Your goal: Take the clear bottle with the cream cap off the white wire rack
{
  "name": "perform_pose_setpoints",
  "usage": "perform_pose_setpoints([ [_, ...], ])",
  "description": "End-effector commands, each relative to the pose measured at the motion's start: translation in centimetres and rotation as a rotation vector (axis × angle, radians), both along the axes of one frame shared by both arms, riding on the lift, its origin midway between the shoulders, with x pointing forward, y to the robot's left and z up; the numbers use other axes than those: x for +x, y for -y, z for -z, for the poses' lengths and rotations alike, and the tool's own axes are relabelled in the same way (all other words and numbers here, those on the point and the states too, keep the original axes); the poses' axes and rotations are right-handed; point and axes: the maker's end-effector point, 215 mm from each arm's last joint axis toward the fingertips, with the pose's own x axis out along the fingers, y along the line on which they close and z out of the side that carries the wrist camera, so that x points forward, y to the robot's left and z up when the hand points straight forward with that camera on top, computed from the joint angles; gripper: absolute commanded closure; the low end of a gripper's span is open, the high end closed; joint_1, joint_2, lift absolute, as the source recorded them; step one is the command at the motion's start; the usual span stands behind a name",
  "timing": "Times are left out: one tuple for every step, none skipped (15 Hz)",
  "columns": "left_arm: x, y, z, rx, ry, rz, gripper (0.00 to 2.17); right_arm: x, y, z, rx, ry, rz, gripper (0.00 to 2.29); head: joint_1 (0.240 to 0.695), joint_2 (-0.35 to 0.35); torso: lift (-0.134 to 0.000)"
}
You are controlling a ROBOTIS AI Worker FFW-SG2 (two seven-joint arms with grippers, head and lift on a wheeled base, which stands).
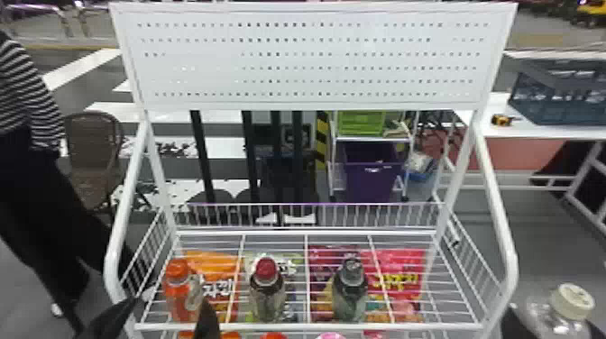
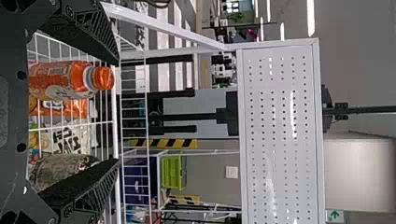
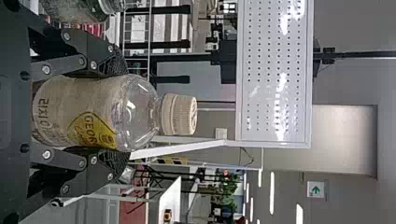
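In the head view, my right gripper [image 1: 555,321] is at the bottom right, outside the white wire rack [image 1: 311,326], closed around the clear bottle [image 1: 536,315] with its cream cap [image 1: 572,301] up. The right wrist view has the bottle [image 3: 135,112] held between both fingers of my right gripper [image 3: 127,113], its cap beyond the fingertips. My left gripper [image 1: 171,302] stands at the rack's front left with its fingers apart, near the orange-capped bottle [image 1: 176,288]. From the left wrist, the open left gripper [image 2: 117,112] has that orange bottle [image 2: 65,80] in view between its fingers.
On the rack's upper shelf stand a red-capped bottle [image 1: 267,290] and a grey-capped bottle [image 1: 351,290]. Snack bags [image 1: 399,270] show beneath the wires. The rack's right side post [image 1: 505,239] rises between these bottles and the held one. A person stands at the far left.
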Motion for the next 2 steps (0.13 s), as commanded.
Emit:
perform_pose_setpoints([
  [0.01, 0.01, -0.07, -0.002, 0.001, -0.001, 0.14, 0.00, -0.08, 0.00, 0.002, 0.000, -0.003, 1.48, 0.499, 0.000, 0.000],
  [0.01, 0.01, 0.02, -0.001, 0.000, -0.001, 0.14, 0.00, -0.01, 0.00, 0.001, 0.000, -0.002, 1.48, 0.499, 0.000, 0.000],
])
